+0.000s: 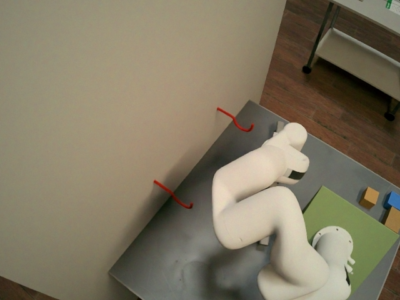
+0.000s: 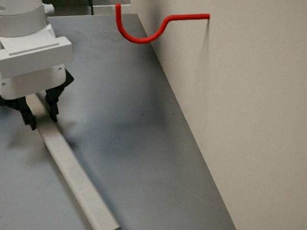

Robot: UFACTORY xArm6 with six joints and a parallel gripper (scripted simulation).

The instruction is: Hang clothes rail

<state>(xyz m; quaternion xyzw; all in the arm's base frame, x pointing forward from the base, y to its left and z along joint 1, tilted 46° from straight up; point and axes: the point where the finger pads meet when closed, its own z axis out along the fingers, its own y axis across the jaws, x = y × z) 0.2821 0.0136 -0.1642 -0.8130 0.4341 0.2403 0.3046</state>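
Observation:
The clothes rail is a long pale grey bar, level and low over the grey table. In the top view only its two ends show, the far end and the near end, on either side of the arm. My gripper is shut on the rail near its middle, black fingers on either side; it is hidden under the white arm in the top view. Two red wall hooks, the far hook and the near hook, stick out of the beige wall and are empty. The rail lies at an angle to the wall, well to the side of the hooks and below them.
A green mat lies by the robot base. Two orange blocks and a blue block sit at the table's right edge. A wheeled white cart stands on the wooden floor beyond the table.

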